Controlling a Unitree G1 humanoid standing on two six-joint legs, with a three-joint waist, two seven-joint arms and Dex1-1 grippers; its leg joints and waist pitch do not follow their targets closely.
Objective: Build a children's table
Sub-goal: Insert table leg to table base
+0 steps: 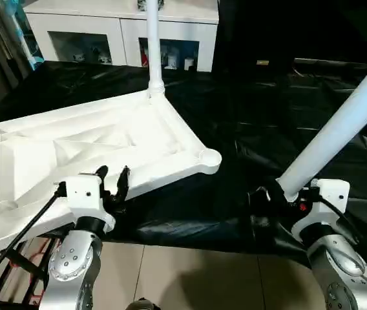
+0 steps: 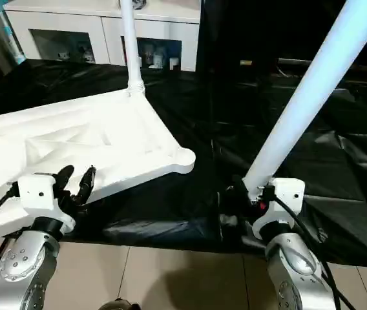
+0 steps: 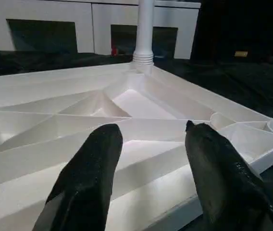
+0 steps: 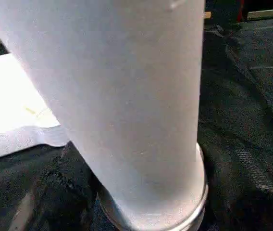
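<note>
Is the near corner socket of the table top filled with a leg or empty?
Empty. The near corner socket shows an open round hole, while the far socket holds an upright leg.

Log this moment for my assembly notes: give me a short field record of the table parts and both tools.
table top: upside down, ribbed underside up, on black sheet
fitted leg: upright in far corner socket
empty socket: near right corner
left tool: open, at top's near edge
right tool: holds a loose leg by its thick end, slanting up
background: white cabinet
</note>
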